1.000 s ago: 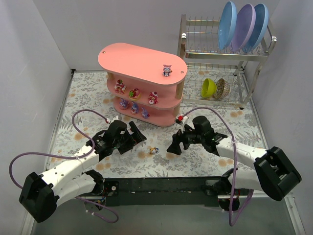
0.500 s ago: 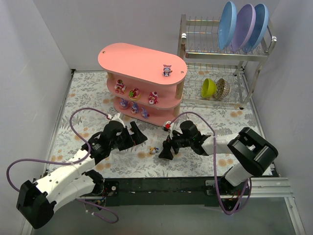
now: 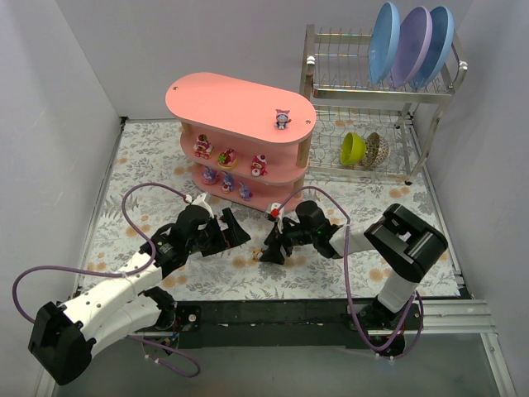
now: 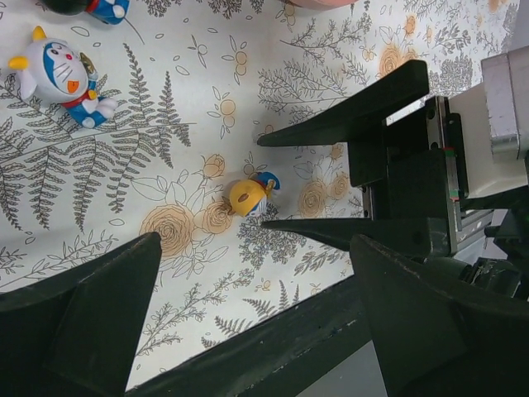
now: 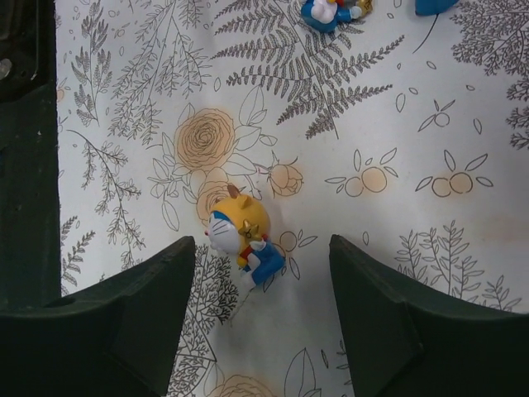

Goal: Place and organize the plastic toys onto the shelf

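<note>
A small yellow-headed figurine with a blue body (image 5: 245, 237) lies on its side on the floral mat. My right gripper (image 5: 261, 258) is open, with the figurine between its fingertips; neither touches it. In the top view the right gripper (image 3: 267, 251) is low over the mat in front of the pink shelf (image 3: 240, 103). My left gripper (image 3: 235, 231) is open and empty just to the left. Its wrist view shows the yellow figurine (image 4: 252, 197) between the right gripper's fingers (image 4: 347, 116). A white-and-blue figurine (image 4: 58, 74) lies on the mat. Several toys stand on the shelf, one on top (image 3: 283, 120).
A metal dish rack (image 3: 376, 91) stands at the back right with three plates (image 3: 411, 43) above and a green bowl (image 3: 353, 149) and a patterned bowl (image 3: 376, 150) below. Another small figurine (image 5: 335, 10) lies further along the mat. White walls enclose the left and right sides.
My right gripper has moved left and down until its open jaws straddle the yellow figurine. The left gripper has stayed almost in place.
</note>
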Robot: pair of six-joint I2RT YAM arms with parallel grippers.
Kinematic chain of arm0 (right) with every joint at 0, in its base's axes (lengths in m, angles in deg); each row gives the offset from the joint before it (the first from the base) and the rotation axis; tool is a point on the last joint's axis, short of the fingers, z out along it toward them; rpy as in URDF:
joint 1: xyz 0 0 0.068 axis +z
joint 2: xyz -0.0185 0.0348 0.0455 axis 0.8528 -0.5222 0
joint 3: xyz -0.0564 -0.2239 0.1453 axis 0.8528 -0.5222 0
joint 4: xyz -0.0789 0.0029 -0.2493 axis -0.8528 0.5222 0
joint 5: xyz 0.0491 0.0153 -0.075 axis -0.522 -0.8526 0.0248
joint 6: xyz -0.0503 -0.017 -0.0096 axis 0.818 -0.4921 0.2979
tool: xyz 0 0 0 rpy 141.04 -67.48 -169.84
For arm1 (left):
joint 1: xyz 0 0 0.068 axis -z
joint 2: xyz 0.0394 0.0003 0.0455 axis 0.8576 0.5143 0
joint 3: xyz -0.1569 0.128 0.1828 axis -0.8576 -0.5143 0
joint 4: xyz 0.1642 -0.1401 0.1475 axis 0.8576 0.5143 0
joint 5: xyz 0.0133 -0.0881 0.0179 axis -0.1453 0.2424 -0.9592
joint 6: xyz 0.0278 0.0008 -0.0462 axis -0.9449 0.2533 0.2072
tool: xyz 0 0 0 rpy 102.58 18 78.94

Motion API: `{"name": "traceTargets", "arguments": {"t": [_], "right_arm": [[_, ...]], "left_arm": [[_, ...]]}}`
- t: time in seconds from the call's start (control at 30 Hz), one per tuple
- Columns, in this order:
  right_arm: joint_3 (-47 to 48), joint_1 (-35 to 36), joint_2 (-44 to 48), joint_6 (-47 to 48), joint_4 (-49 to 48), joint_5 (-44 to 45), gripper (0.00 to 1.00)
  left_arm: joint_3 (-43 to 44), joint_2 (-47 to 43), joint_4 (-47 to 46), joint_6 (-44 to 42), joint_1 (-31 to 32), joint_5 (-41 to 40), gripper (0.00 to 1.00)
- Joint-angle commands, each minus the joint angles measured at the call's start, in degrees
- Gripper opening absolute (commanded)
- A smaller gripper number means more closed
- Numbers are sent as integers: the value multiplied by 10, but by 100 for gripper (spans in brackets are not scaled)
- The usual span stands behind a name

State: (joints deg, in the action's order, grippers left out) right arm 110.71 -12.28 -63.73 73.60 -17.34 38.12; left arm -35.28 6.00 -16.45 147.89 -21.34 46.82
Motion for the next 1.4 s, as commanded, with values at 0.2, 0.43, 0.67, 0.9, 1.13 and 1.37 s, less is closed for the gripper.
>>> {"name": "traceTargets", "arguments": {"t": [0.2,0.43,0.67,0.9,1.13,1.37], "right_arm": [[-14,16,-14,13,-9,-5,54],[-45,25,7,-18,-47,31,34],[-81,37,32,-65,-111,86,9],[-127,63,86,-117,-156,216,1],[-157,97,159,-167,-151,335,1],[-172,125,221,-197,-134,420,1]], "left_arm": [[-18,6,-26,19,-3,24,98],[-25,13,-38,39,-2,31,98],[-34,9,-45,68,-2,32,98],[-43,-1,-62,111,-2,21,98],[-43,-19,-83,140,7,10,98],[-31,3,-108,168,54,-28,98]]}}
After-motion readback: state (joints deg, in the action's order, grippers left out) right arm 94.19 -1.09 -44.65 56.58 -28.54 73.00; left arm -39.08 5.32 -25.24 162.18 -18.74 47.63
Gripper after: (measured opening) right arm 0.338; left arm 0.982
